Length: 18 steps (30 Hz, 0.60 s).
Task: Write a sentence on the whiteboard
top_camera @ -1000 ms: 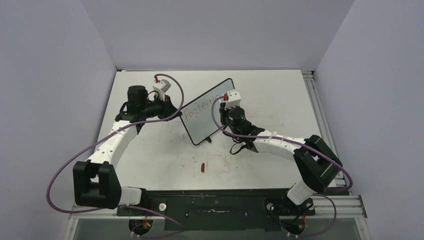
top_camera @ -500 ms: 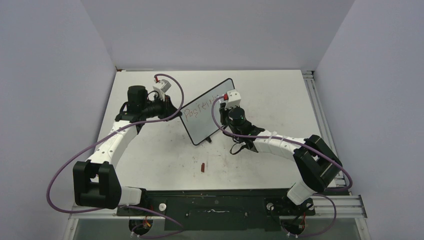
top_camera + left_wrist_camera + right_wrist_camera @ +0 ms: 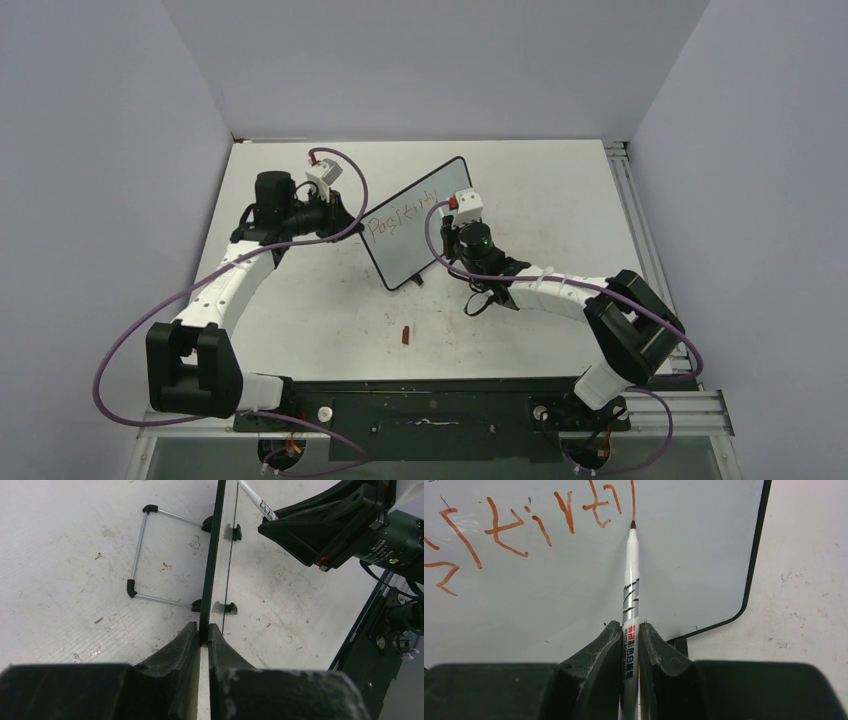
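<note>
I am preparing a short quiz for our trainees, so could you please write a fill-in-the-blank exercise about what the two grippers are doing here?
1. The right gripper is shut on a ____.
2. The left gripper clamps the ____ of the whiteboard.
3. The small red object lies on the ____, nearer the arm bases than the whiteboard.
Missing words: marker; edge; table.

black-framed whiteboard [image 3: 408, 255] standing, reddish word [image 3: 398, 218] on face
</note>
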Tool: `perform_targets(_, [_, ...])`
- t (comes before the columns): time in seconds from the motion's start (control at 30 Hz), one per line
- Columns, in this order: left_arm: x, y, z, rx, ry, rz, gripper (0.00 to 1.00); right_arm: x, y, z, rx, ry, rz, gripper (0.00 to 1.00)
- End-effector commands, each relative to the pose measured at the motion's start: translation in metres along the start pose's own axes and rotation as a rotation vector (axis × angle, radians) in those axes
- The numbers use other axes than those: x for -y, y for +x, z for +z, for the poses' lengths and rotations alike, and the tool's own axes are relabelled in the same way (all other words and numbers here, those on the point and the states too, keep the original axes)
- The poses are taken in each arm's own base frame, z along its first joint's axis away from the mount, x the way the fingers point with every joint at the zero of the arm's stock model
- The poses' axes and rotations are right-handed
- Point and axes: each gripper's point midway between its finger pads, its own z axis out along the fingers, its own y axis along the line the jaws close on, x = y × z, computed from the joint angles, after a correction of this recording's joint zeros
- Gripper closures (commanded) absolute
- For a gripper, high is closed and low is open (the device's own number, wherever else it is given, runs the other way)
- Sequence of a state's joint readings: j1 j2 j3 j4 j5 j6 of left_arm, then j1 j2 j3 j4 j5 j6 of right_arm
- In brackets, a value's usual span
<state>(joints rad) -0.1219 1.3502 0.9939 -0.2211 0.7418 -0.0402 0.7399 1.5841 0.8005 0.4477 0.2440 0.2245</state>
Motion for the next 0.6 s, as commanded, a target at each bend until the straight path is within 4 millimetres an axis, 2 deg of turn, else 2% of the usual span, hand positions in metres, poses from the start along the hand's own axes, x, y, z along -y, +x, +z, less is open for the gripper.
perform_targets(0.0, [0.010,-0.029,-0.009,0.082,0.016,0.083,1.00,-0.013,-0.009,-0.004,0.035,-0.058,0.016,0.95])
perform_targets(0.57, [0.012,-0.030,-0.010,0.084,0.022,0.085,1.00,-0.035,0.007,-0.008,-0.003,-0.116,-0.025,0.95])
